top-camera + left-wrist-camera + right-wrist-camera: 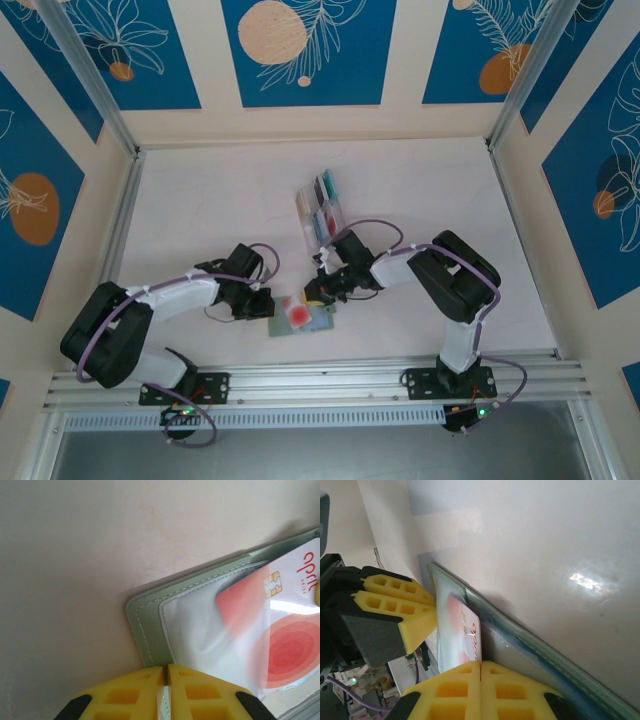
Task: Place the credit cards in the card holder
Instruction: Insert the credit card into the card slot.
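Inserting: left gripper (pixel 165 672) clamps card holder (pixel 145 615) edge; right gripper (pixel 481 669) closed tight, probably on red card (pixel 285 640). Next: slide it toward left gripper.

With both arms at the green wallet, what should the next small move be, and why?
Probably the right gripper should slide the red card a little deeper into the clear pocket. Its jaws are shut on the card, whose leading end looks hazed under the plastic while the rest sticks out. The left gripper pinches the edge of the card holder, steadying it.
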{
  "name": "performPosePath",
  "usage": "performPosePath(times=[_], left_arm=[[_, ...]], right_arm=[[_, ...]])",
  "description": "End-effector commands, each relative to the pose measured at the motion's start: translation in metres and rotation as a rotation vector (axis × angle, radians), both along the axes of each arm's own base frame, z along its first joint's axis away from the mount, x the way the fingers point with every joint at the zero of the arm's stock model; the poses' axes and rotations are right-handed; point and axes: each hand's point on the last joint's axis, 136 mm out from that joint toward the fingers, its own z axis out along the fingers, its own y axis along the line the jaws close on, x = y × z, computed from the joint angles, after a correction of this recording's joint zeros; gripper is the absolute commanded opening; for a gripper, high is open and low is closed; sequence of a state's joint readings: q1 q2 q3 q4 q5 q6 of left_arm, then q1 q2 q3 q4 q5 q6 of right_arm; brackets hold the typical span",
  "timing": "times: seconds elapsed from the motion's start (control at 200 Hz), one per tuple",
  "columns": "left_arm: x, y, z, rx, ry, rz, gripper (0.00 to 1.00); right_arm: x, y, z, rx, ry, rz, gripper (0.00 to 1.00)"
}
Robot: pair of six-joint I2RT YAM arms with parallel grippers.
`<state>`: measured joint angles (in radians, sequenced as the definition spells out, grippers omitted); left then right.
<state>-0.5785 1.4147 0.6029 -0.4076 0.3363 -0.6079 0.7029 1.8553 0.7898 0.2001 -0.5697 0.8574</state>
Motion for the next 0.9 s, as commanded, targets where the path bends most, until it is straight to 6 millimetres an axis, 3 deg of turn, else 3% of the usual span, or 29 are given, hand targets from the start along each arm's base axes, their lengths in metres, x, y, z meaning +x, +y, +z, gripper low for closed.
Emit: performPosePath(times=[0.0, 0.295, 0.895], left_arm=[[-0.025, 0.011, -0.026, 0.065, 0.083, -0.012, 0.12], [-0.027, 0.028, -0.030, 0.158, 0.081, 0.021, 0.11], [-0.029, 0.007, -0.027, 0.100, 0.066, 0.014, 0.12]], right_arm=[[0.002, 0.008, 0.005, -0.006, -0.033, -0.023, 0.00], [-0.006, 0.015, 0.014, 0.037, 0.016, -0.015, 0.00], [-0.018, 0.039, 0.006, -0.055, -0.082, -0.041, 0.00]])
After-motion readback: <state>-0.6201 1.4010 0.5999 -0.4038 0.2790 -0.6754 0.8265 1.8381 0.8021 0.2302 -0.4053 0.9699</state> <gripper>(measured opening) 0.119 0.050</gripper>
